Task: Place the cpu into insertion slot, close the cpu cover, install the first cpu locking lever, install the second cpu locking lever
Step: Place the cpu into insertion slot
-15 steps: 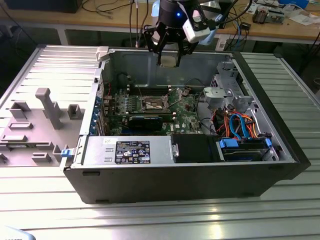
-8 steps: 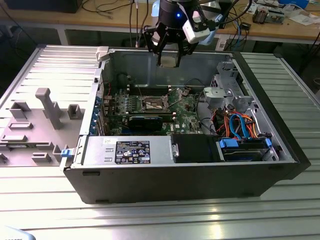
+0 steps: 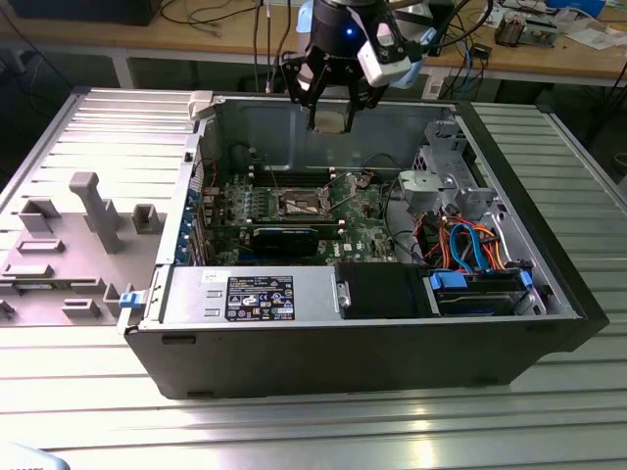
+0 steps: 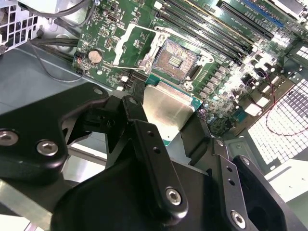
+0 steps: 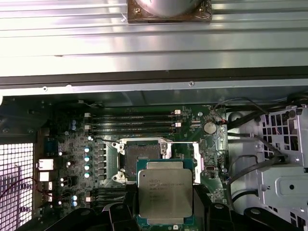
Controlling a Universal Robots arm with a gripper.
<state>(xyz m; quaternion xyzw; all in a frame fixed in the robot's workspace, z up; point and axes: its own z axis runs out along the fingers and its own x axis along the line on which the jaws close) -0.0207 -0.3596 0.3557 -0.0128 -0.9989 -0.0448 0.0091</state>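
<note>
Tool point(image 4: 170, 124) grips cpu point(image 5: 166, 193), apart from empty insertion slot point(image 5: 143, 156).

You will find no print here that can be read out. In the exterior view, a black rectangular label point(image 3: 260, 297) with pale lines of print and small marks sits on the near silver-grey metal housing point(image 3: 313, 294) inside the open dark computer case point(image 3: 392, 352). Its words are too small to tell. A small white sticker point(image 3: 211, 278) lies just beside it, toward the exterior view's left, and is equally illegible. In the first wrist view, the small flat square cpu with a silver-grey metal top point(image 5: 165, 192) carries a few lines of dark print, too fine to make out.
</note>
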